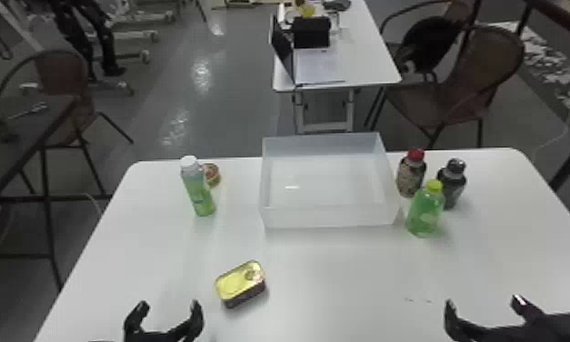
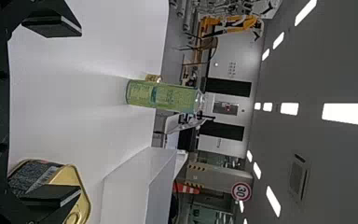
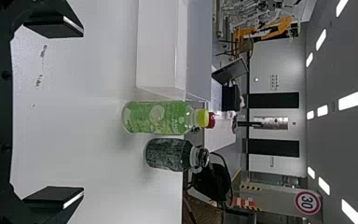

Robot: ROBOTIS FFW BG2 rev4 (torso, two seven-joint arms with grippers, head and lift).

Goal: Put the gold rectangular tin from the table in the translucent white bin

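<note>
The gold rectangular tin [image 1: 240, 283] lies flat on the white table, in front of the translucent white bin [image 1: 329, 217] and left of its middle. My left gripper [image 1: 167, 314] stands open just left of the tin, nothing between its fingers. In the left wrist view the same gripper [image 2: 51, 112] has one finger overlapping the view of the tin [image 2: 77, 186]; whether they touch I cannot tell. At the table's near right my right gripper [image 1: 486, 309] is open and holds nothing; the right wrist view shows this gripper [image 3: 53, 114] with its fingers wide apart.
A green bottle with a white cap [image 1: 199, 188] and a small round can [image 1: 212, 175] stand left of the bin. To its right are a red-capped bottle [image 1: 411, 175], a dark bottle [image 1: 452, 184] and a green bottle with a yellow cap [image 1: 426, 211].
</note>
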